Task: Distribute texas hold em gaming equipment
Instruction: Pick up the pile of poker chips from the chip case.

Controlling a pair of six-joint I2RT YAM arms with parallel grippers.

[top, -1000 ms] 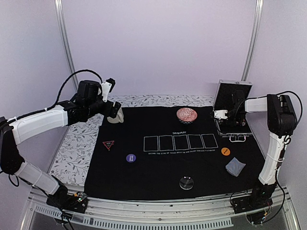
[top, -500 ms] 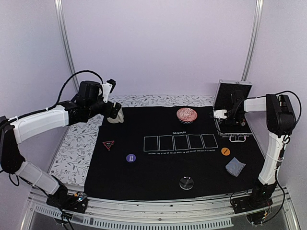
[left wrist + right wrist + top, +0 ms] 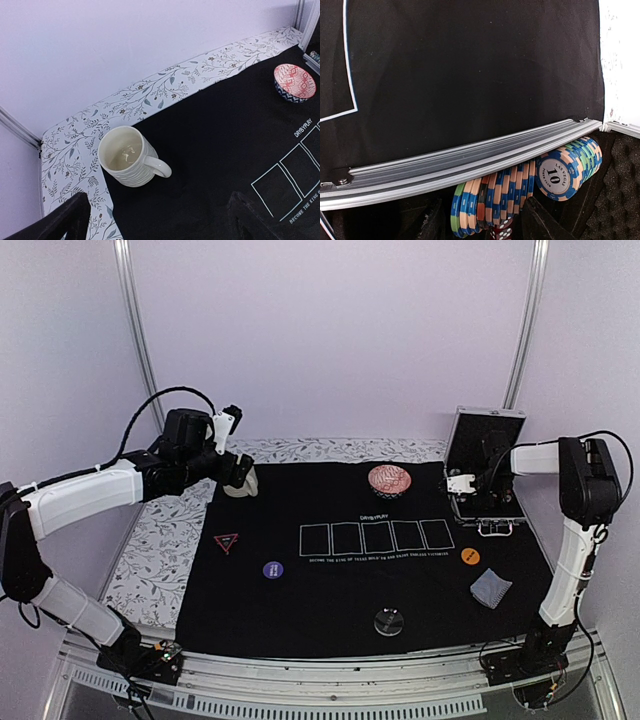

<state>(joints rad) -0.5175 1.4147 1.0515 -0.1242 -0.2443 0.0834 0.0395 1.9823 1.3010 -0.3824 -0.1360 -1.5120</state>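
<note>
My right gripper (image 3: 487, 224) is inside the open case (image 3: 487, 445) at the far right of the surface (image 3: 160, 540). Its jaws stand about half apart, astride a row of striped poker chips (image 3: 490, 197) standing on edge in the foam. I cannot tell whether the fingers press the row. The chip at the row's end faces out, marked 10. The case's metal rim crosses just above the chips.

My left gripper (image 3: 155, 222) is wide open and holds nothing. It hangs above the cream mug (image 3: 126, 161) at the far left corner of the black mat (image 3: 330, 595).

On the mat:
- a small folded grey-blue cloth (image 3: 490, 587), near right
- an orange disc (image 3: 470, 556), just beyond the cloth
- a clear disc (image 3: 388, 621), near centre
- a purple disc (image 3: 272, 569) and a red-edged triangle (image 3: 226, 541), left
- a red patterned bowl (image 3: 388, 480), far centre
</note>
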